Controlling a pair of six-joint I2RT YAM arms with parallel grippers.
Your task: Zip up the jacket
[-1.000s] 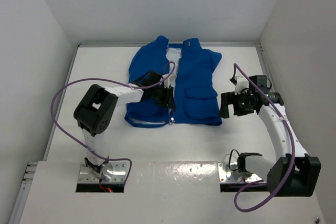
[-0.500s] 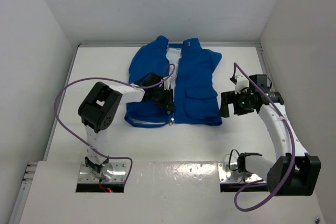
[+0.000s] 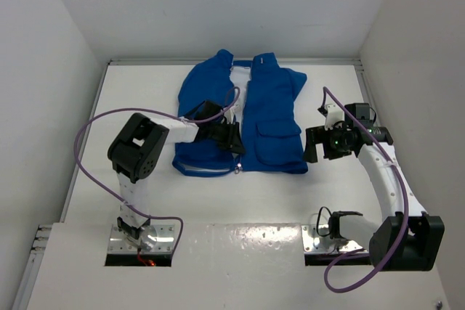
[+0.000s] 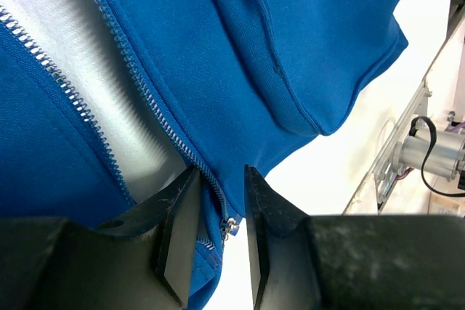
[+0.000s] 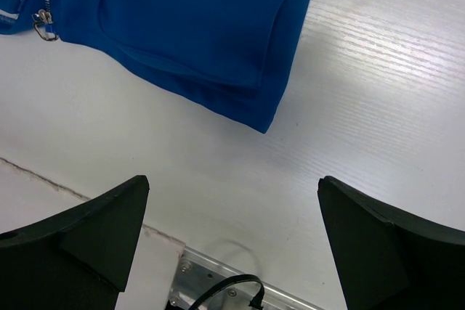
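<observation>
Jacket (image 3: 265, 117) slider (image 4: 229, 227) sits loose just outside your left gripper's (image 4: 220, 179) part-open jaws; close off-centre and you pinch fabric. Your right gripper (image 5: 232, 183), wide open, steadies nothing.

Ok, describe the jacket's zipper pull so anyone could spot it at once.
The blue jacket lies on the white table. Follow its open centre zipper to the bottom hem. The zipper pull is the small silver tab lying just beyond the left gripper's fingers, unlike the fixed teeth.
</observation>
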